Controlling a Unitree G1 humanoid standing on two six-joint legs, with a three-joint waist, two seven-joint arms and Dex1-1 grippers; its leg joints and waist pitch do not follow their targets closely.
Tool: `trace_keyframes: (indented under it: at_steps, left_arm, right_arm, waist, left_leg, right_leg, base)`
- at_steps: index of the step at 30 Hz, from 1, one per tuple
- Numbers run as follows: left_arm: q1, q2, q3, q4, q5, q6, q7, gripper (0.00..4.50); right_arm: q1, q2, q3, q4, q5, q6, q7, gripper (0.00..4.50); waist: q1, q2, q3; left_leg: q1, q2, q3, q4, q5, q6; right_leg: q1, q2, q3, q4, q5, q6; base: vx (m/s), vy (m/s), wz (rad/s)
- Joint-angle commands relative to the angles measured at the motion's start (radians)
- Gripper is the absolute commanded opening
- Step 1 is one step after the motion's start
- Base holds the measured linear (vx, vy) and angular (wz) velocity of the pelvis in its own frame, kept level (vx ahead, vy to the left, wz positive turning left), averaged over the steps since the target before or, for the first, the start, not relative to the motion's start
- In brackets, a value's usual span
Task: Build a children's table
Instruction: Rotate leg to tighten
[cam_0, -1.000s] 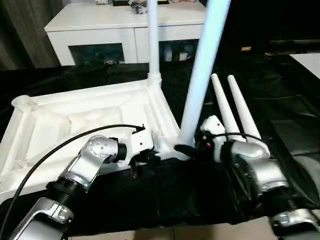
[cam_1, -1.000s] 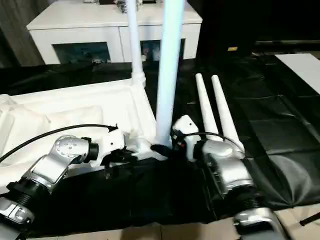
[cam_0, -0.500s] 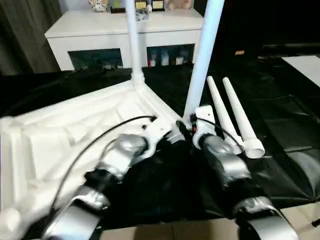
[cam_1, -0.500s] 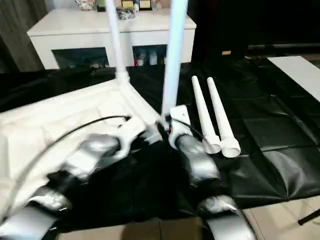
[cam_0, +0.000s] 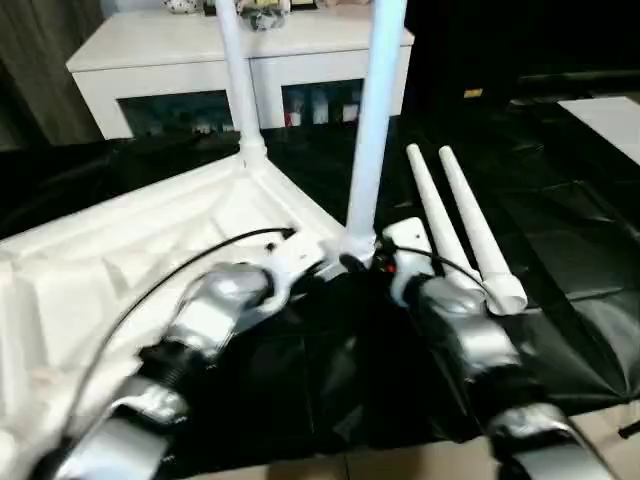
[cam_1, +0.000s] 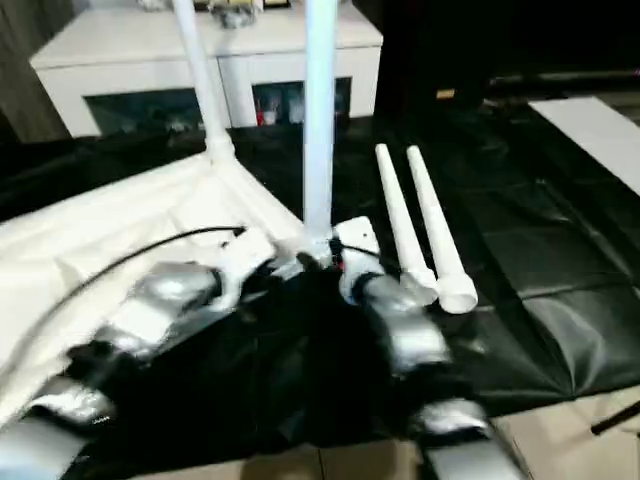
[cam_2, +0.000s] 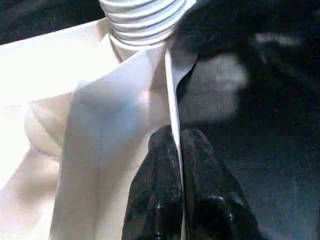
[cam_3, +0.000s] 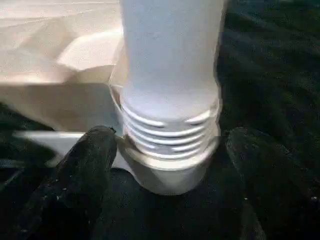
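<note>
Two loose legs (cam_0: 462, 215) beside right fingers (cam_3: 92, 165) apart around upright leg (cam_0: 372, 120), left fingers (cam_2: 160, 190) clamped on tabletop rim (cam_2: 172, 115).

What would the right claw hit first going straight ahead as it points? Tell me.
Most likely the threaded base of the upright leg, which stands between the right claw's open fingers at the tabletop's corner socket. Depth is unclear, but it looks very near.

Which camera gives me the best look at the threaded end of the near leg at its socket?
The right wrist view: the leg's threads fill it, partly above the corner socket. The left wrist view catches only the threads at its edge; the eye views show more of the leg, the joint small.
</note>
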Motion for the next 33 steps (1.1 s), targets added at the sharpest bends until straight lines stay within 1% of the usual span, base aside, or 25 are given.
trace_keyframes:
  at_steps: [1, 2, 3, 5, 6, 7, 8, 11, 12, 14, 16, 17, 19, 21, 22, 23, 25, 26, 31, 32, 33]
  left_arm:
    - [0.034, 0.042, -0.047, -0.037, -0.007, -0.041, -0.105, 0.0]
    - [0.04, 0.052, -0.051, -0.048, -0.012, -0.034, -0.123, 0.0]
    - [0.051, 0.074, -0.061, -0.065, -0.018, -0.048, -0.164, 0.0]
    - [0.063, 0.091, -0.064, -0.083, -0.028, -0.055, -0.199, 0.0]
    - [0.072, 0.097, -0.061, -0.104, -0.045, -0.056, -0.231, 0.0]
    - [0.076, 0.099, -0.059, -0.117, -0.057, -0.053, -0.25, 0.0]
    - [0.08, 0.104, -0.058, -0.132, -0.067, -0.043, -0.268, 0.0]
    - [0.084, 0.11, -0.058, -0.146, -0.073, -0.033, -0.289, 0.0]
    - [0.082, 0.111, -0.058, -0.142, -0.069, -0.041, -0.287, 0.0]
    - [0.081, 0.11, -0.058, -0.139, -0.07, -0.044, -0.289, 0.0]
    - [0.082, 0.113, -0.06, -0.142, -0.072, -0.045, -0.296, 0.0]
    - [0.082, 0.116, -0.061, -0.145, -0.073, -0.046, -0.299, 0.0]
    - [0.084, 0.119, -0.06, -0.151, -0.074, -0.044, -0.304, 0.0]
    - [0.086, 0.12, -0.057, -0.156, -0.072, -0.039, -0.307, 0.0]
    - [0.086, 0.12, -0.056, -0.157, -0.072, -0.039, -0.309, 0.0]
    - [0.086, 0.12, -0.055, -0.157, -0.071, -0.038, -0.309, 0.0]
    - [0.086, 0.119, -0.054, -0.154, -0.07, -0.04, -0.308, 0.0]
    - [0.086, 0.119, -0.054, -0.154, -0.07, -0.04, -0.308, 0.0]
    - [0.087, 0.118, -0.055, -0.15, -0.069, -0.04, -0.3, 0.0]
    - [0.086, 0.114, -0.054, -0.143, -0.064, -0.04, -0.284, 0.0]
    - [0.086, 0.114, -0.054, -0.143, -0.064, -0.04, -0.284, 0.0]
  right_arm:
    - [0.02, -0.03, 0.013, -0.061, 0.026, -0.01, 0.098, 3.84]
    - [0.026, -0.039, 0.012, -0.073, 0.032, -0.011, 0.116, 3.84]
    - [0.041, -0.064, 0.022, -0.102, 0.044, -0.008, 0.164, 3.84]
    - [0.06, -0.096, 0.037, -0.137, 0.057, 0.001, 0.225, 3.84]
    - [0.07, -0.116, 0.049, -0.157, 0.059, 0.003, 0.26, 3.84]
    - [0.076, -0.128, 0.055, -0.167, 0.06, 0.004, 0.28, 3.84]
    - [0.082, -0.139, 0.06, -0.177, 0.064, 0.009, 0.302, 3.84]
    - [0.087, -0.149, 0.062, -0.189, 0.068, 0.015, 0.329, 3.84]
    - [0.086, -0.153, 0.065, -0.188, 0.068, 0.012, 0.346, 3.84]
    - [0.085, -0.153, 0.066, -0.186, 0.067, 0.009, 0.353, 3.84]
    - [0.085, -0.154, 0.068, -0.187, 0.068, 0.01, 0.361, 3.84]
    - [0.085, -0.155, 0.069, -0.189, 0.069, 0.012, 0.366, 3.58]
    - [0.082, -0.156, 0.073, -0.185, 0.071, 0.015, 0.377, 3.51]
    - [0.079, -0.157, 0.074, -0.18, 0.071, 0.018, 0.383, 3.45]
    - [0.077, -0.157, 0.074, -0.176, 0.071, 0.018, 0.385, 3.11]
    - [0.075, -0.157, 0.074, -0.174, 0.071, 0.018, 0.386, 3.11]
    - [0.07, -0.156, 0.072, -0.163, 0.066, 0.017, 0.382, 3.04]
    - [0.07, -0.156, 0.072, -0.162, 0.066, 0.017, 0.382, 2.81]
    - [0.068, -0.139, 0.055, -0.148, 0.067, 0.035, 0.346, 2.71]
    - [0.07, -0.127, 0.045, -0.14, 0.063, 0.046, 0.31, 2.7]
    - [0.07, -0.127, 0.045, -0.14, 0.063, 0.046, 0.31, 2.7]
  waist:
    - [0.008, -0.003, -0.069]
    - [0.01, -0.002, -0.069]
    - [0.012, 0.002, -0.068]
    - [0.016, 0.0, -0.066]
    - [0.021, 0.002, -0.064]
    - [0.022, 0.0, -0.063]
    - [0.025, 0.0, -0.063]
    - [0.026, -0.001, -0.061]
    - [0.026, 0.001, -0.061]
    - [0.026, -0.002, -0.061]
    - [0.026, -0.002, -0.062]
    - [0.026, -0.003, -0.064]
    - [0.027, -0.004, -0.066]
    - [0.028, -0.004, -0.066]
    - [0.028, -0.005, -0.066]
    - [0.028, -0.007, -0.067]
    - [0.028, -0.004, -0.065]
    - [0.028, -0.004, -0.066]
    - [0.027, -0.005, -0.065]
    - [0.027, -0.004, -0.065]
    - [0.024, -0.005, -0.063]
  left_leg:
    - [0.003, 0.045, -0.011, -0.057, -0.004, 0.142]
    - [0.004, 0.046, -0.01, -0.057, -0.005, 0.144]
    - [0.005, 0.047, -0.01, -0.056, -0.014, 0.144]
    - [0.006, 0.05, -0.008, -0.058, -0.033, 0.139]
    - [0.009, 0.05, -0.006, -0.059, -0.049, 0.131]
    - [0.008, 0.051, -0.006, -0.061, -0.056, 0.125]
    - [0.01, 0.052, -0.005, -0.062, -0.065, 0.115]
    - [0.01, 0.051, -0.002, -0.064, -0.086, 0.1]
    - [0.011, 0.05, -0.001, -0.065, -0.097, 0.093]
    - [0.011, 0.05, 0.001, -0.066, -0.102, 0.086]
    - [0.01, 0.049, 0.001, -0.065, -0.093, 0.086]
    - [0.009, 0.048, 0.001, -0.063, -0.08, 0.09]
    - [0.007, 0.047, 0.001, -0.06, -0.055, 0.104]
    - [0.006, 0.047, 0.001, -0.059, -0.044, 0.111]
    - [0.006, 0.046, 0.001, -0.058, -0.041, 0.115]
    - [0.006, 0.046, 0.002, -0.057, -0.04, 0.117]
    - [0.006, 0.047, 0.001, -0.058, -0.043, 0.117]
    - [0.007, 0.048, 0.001, -0.058, -0.046, 0.116]
    - [0.006, 0.047, 0.001, -0.059, -0.049, 0.11]
    - [0.006, 0.047, 0.001, -0.059, -0.05, 0.109]
    - [0.006, 0.047, 0.001, -0.061, -0.061, 0.105]
  right_leg:
    - [0.061, -0.071, 0.041, -0.041, 0.186, -0.279]
    - [0.059, -0.071, 0.041, -0.039, 0.185, -0.284]
    - [0.057, -0.069, 0.041, -0.039, 0.174, -0.287]
    - [0.055, -0.068, 0.041, -0.041, 0.148, -0.285]
    - [0.052, -0.069, 0.042, -0.044, 0.125, -0.287]
    - [0.053, -0.068, 0.042, -0.044, 0.115, -0.285]
    - [0.053, -0.068, 0.042, -0.044, 0.104, -0.285]
    - [0.052, -0.068, 0.044, -0.047, 0.078, -0.282]
    - [0.05, -0.068, 0.044, -0.048, 0.065, -0.28]
    - [0.051, -0.068, 0.044, -0.049, 0.057, -0.276]
    - [0.051, -0.068, 0.044, -0.047, 0.067, -0.274]
    - [0.053, -0.068, 0.043, -0.045, 0.082, -0.274]
    - [0.053, -0.068, 0.042, -0.042, 0.111, -0.275]
    - [0.053, -0.069, 0.042, -0.041, 0.119, -0.276]
    - [0.053, -0.069, 0.041, -0.041, 0.118, -0.276]
    - [0.054, -0.069, 0.042, -0.042, 0.117, -0.277]
    - [0.053, -0.069, 0.041, -0.042, 0.101, -0.276]
    - [0.052, -0.069, 0.041, -0.043, 0.094, -0.276]
    - [0.053, -0.068, 0.041, -0.043, 0.085, -0.275]
    - [0.053, -0.068, 0.041, -0.043, 0.083, -0.274]
    - [0.052, -0.068, 0.041, -0.045, 0.067, -0.272]
  base:
    - [0.0, 0.0, 0.0]
    - [0.0, 0.0, 0.0]
    - [0.0, 0.0, 0.0]
    - [0.0, 0.0, 0.0]
    - [0.0, 0.0, 0.0]
    - [0.0, 0.0, 0.0]
    - [0.0, 0.0, 0.0]
    - [0.0, 0.0, 0.0]
    - [0.0, 0.0, 0.0]
    - [0.0, 0.0, 0.0]
    - [0.0, 0.0, 0.0]
    - [0.0, 0.0, 0.0]
    - [0.0, 0.0, 0.0]
    - [0.0, 0.0, 0.0]
    - [0.0, 0.0, 0.0]
    - [0.0, 0.0, 0.0]
    - [0.0, 0.0, 0.0]
    - [0.0, 0.0, 0.0]
    - [0.0, 0.0, 0.0]
    - [0.0, 0.0, 0.0]
    - [0.0, 0.0, 0.0]
